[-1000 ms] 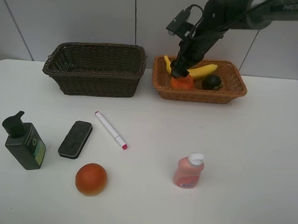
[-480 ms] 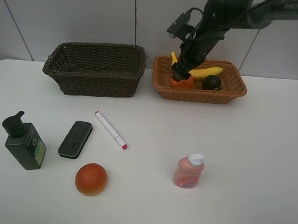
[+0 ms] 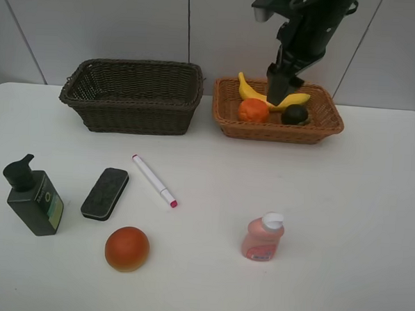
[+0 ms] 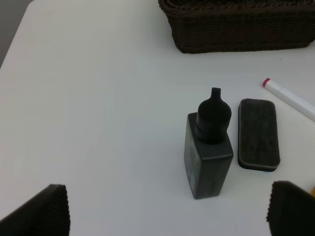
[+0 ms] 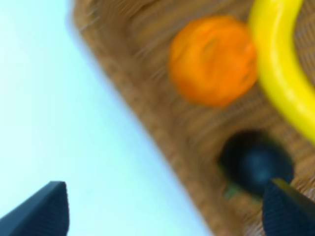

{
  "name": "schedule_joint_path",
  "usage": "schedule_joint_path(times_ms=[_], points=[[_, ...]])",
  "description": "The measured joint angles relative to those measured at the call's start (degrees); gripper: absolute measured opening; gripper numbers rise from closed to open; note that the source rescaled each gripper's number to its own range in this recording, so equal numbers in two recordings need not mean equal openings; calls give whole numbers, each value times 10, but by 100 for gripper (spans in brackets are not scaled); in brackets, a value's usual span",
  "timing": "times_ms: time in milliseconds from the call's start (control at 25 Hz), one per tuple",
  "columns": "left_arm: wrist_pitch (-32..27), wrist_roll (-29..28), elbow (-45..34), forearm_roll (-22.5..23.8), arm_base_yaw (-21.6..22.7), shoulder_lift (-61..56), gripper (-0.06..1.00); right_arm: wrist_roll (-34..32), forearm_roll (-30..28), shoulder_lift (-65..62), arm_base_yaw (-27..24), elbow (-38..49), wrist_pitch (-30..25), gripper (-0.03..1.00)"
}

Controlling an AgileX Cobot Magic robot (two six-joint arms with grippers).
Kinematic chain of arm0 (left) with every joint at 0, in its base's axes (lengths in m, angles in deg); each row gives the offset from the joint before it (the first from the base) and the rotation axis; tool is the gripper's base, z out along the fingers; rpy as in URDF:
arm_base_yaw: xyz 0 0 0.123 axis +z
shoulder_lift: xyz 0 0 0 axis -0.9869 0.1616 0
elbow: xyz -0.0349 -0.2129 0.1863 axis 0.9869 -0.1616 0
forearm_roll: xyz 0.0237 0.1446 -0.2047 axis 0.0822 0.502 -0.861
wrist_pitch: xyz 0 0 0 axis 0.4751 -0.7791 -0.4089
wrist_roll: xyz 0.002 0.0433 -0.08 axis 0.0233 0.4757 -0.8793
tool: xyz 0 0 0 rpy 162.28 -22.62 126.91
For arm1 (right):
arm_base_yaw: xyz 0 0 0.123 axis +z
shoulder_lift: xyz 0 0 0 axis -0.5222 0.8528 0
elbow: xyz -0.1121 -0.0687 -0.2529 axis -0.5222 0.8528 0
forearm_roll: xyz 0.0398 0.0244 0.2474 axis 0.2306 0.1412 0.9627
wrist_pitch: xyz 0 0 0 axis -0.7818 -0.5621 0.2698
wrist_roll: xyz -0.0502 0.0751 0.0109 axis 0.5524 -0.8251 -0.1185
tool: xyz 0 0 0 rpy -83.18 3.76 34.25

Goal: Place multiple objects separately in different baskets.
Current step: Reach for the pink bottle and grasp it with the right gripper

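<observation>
1. Light orange-tan basket (image 3: 334,124): holds 3 fruits, the yellow banana (image 3: 248,88), bumpy tangerine (image 3: 253,110) and dark green round fruit (image 3: 295,114). The dark brown basket (image 3: 130,107), just beside it, shows nothing inside.
2. Right gripper (image 3: 276,89): hangs above the light basket, fingers apart and empty. Judged step: clear this basket and go for the next object.
3. Recommended: rise above the wicker rim before moving sideways, so the fingers do not catch the banana's upper end.
4. Left gripper (image 4: 165,216): fingers apart, nothing between them, held off to the side of the dark green pump bottle (image 3: 34,199).
5. The bottle stands upright. Grip its flat body, not the pump head, and stay off the black eraser (image 3: 105,193) just beside it.
6. Pink bottle (image 3: 263,238): upright near the front, well apart from both baskets. It is tall and may tip if nudged.
7. Red-orange ball fruit (image 3: 127,249): at the front left and likely to roll. Come down from above and close across its widest part. It probably belongs with the fruit.
8. White marker (image 3: 152,180): lies flat between the eraser and the bench's middle. Grip it across its length.
9. Room: pale panelled wall (image 3: 96,24) directly behind the baskets.
10. Surface: white bench (image 3: 344,204), smooth, with 5 objects still on it.
</observation>
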Motion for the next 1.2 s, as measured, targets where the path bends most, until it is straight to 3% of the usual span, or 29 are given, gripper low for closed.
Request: schedule_joint_path(times_ms=[200, 600, 840, 1200], points=[[0, 0, 0, 0, 0, 0, 100, 58, 72, -71, 12, 46, -6, 97], [0, 0, 0, 0, 0, 0, 100, 51, 67, -228, 107, 259, -12, 97], [0, 0, 0, 0, 0, 0, 100, 46, 92, -254, 121, 368, -12, 97], [0, 0, 0, 0, 0, 0, 100, 54, 123, -254, 121, 483, 116, 97]])
